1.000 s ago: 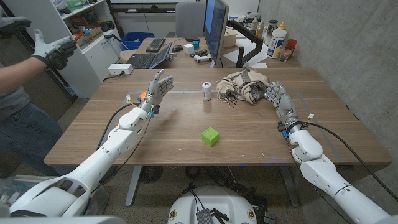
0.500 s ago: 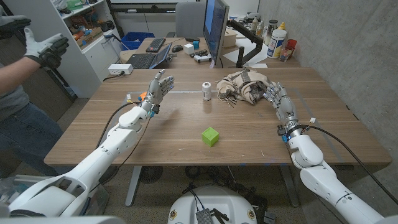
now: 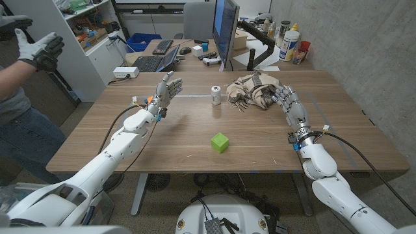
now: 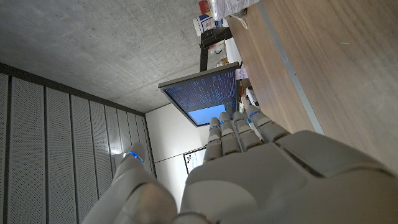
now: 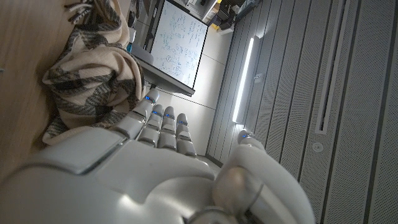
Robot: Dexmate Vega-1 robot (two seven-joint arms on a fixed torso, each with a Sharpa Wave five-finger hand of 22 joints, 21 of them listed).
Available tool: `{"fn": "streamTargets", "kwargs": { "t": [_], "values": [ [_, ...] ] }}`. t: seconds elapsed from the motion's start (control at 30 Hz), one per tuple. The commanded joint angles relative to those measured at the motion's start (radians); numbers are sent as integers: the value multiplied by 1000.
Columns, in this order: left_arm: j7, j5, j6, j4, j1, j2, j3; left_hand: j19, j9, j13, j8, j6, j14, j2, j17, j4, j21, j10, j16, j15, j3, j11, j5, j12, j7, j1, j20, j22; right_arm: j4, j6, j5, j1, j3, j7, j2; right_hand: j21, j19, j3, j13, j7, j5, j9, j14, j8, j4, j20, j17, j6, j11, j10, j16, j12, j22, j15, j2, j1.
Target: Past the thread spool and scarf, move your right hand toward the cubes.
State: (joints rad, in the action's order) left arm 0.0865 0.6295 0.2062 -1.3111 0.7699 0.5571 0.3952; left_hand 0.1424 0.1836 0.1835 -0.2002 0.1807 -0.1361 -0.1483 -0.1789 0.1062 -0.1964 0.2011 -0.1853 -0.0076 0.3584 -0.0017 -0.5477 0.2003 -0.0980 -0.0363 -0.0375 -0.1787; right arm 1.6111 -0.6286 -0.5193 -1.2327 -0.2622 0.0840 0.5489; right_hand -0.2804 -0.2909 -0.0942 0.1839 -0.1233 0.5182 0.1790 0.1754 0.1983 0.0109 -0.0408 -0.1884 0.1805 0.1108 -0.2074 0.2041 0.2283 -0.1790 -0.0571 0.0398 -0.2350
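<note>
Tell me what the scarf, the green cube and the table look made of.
Scarf: soft woven cloth, beige with dark stripes, crumpled, fringed. Green cube: smooth matte faces, probably plastic or painted wood. Table: wood-grain top, low sheen, possibly laminate.

Green cube (image 3: 220,142), beige scarf (image 3: 255,91) with dark stripes, white thread spool (image 3: 216,95)

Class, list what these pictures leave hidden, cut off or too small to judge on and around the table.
- Head view: the thread spool is too small to show its thread colour or label.
- Head view: the scarf is bunched, so anything beneath its folds is hidden.
- Head view: the right hand overlaps the scarf's edge; contact cannot be told.
- Right wrist view: the scarf is cut off by the picture's edge.
</note>
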Motion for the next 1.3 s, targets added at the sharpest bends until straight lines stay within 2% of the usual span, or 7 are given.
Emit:
{"fn": "streamTargets", "kwargs": {
  "t": [0.03,0.43,0.7,0.87,1.3],
  "values": [
    [-2,-11,-5,-1,-15,-3,9,-4,4,5,1,12,-4,1,-3,0,-2,6,-4,4,-6,7,-7,2,1,-7,-30,-2,0,-76,55,-18,-7,10,-28,1,-13,-1,3,6,5,5,17,6,-5,-1,-1,10,0,-17,2,5,-5,5,-3,-8],
    [-9,-16,-5,-26,-8,6,6,-5,4,5,1,12,-2,3,-3,0,-2,2,-4,8,-10,16,-9,0,-6,-8,-29,-2,10,-123,151,-25,-8,25,-34,3,-22,2,3,17,10,6,33,10,-7,1,-1,28,-7,-12,2,1,-5,13,-3,-10],
    [-13,-15,-2,-36,4,9,4,-6,4,6,-1,17,-2,4,-3,1,-2,1,-4,10,-12,19,-10,0,-5,-8,-29,-2,-1,-167,201,-22,-12,37,-56,6,-23,4,3,22,14,6,40,15,-9,2,0,47,-7,-19,1,2,-4,21,-4,-12],
    [-11,-16,-7,-41,5,13,5,-6,4,6,-1,18,-2,4,-3,1,-2,1,-4,10,-14,19,-11,0,-4,-9,-28,-2,-5,-196,232,-26,-9,44,-66,5,-36,6,3,22,17,6,49,14,-11,-7,1,51,-10,-30,2,5,-4,29,-5,-14],
    [-14,-32,-22,-71,10,34,10,-5,4,6,-1,19,-2,6,-3,1,-3,1,-4,9,-17,18,-13,0,-4,-10,-28,-2,40,-214,437,-50,29,97,-67,9,-42,7,4,30,25,7,57,16,-17,-7,2,65,-18,-16,-1,-4,-3,31,-6,-22]
  ]
}}
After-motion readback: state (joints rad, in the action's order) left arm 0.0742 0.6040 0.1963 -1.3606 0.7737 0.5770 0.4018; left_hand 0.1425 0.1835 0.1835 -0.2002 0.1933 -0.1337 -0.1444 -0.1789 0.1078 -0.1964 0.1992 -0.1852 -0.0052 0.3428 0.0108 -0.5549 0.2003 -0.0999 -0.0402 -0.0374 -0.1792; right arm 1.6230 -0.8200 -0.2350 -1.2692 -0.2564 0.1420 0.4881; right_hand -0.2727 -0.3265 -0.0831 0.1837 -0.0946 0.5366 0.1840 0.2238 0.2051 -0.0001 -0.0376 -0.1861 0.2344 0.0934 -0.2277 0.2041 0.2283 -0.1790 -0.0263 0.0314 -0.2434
